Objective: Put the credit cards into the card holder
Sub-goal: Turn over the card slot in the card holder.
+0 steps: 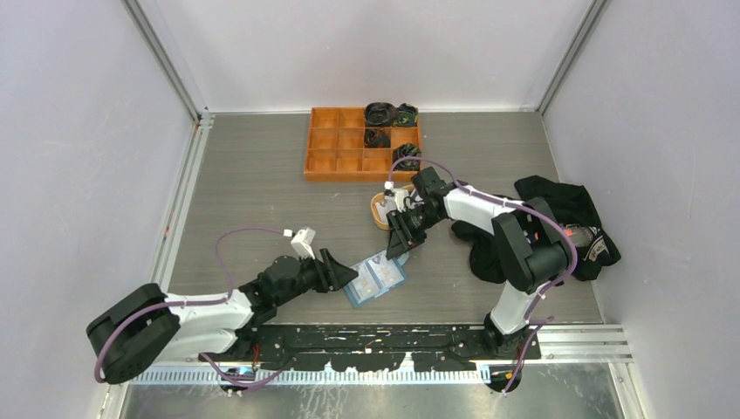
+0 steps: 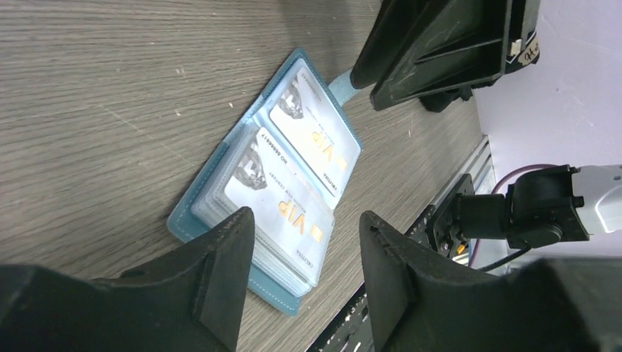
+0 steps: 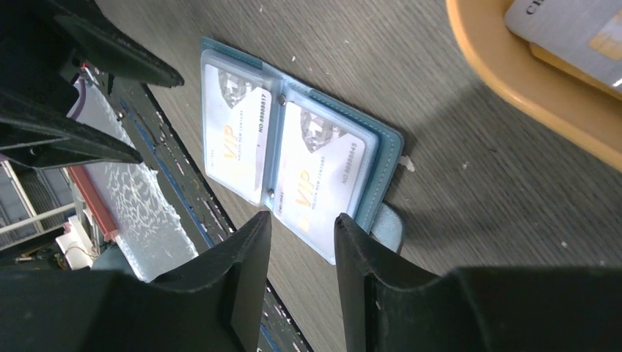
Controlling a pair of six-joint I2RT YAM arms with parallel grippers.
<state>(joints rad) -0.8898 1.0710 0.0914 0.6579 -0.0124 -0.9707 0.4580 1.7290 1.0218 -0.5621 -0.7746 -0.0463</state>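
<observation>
Count: 2 arms, 2 grippers, 1 card holder (image 1: 376,278), 1 dish (image 1: 377,215), 1 tray (image 1: 325,164), 1 cloth (image 1: 567,205); holder lies open and flat nr the near edge of the counter (image 1: 253,192), abt mid-width; 2 credit cards (image 2: 286,198), white w/ gold "VIP" print, sit one each in its 2 facing clear sleeves; more sleeves are stacked under them, contents can't tell; blue snap tab (image 3: 386,232) sticks out from the holder's right side; tan oval dish is nr the counter's middle, between tray and holder, w/ 1 grey card (image 3: 572,26) showing in it, any more under it can't tell; orange gridded tray is at the far edge, centre, w/ 4 dark bundles (image 1: 381,113) in its right-hand cells; black cloth is heaped by the right edge; left gripper (image 2: 306,220) spread wide, empty, fingers either side of the holder's left end, contact can't tell; right gripper (image 3: 302,224) parted by a narrow gap, nothing in it, over the tab side; counter is grey wood-grain, white walls (image 1: 87,131) on 3 sides w/ metal corner posts, black perforated rail (image 1: 393,336) along the near edge; only top cam shows tray and cloth; only right wrist cam shows the card in the dish clearly; left wrist cam shows the other gripper above the tab.
</observation>
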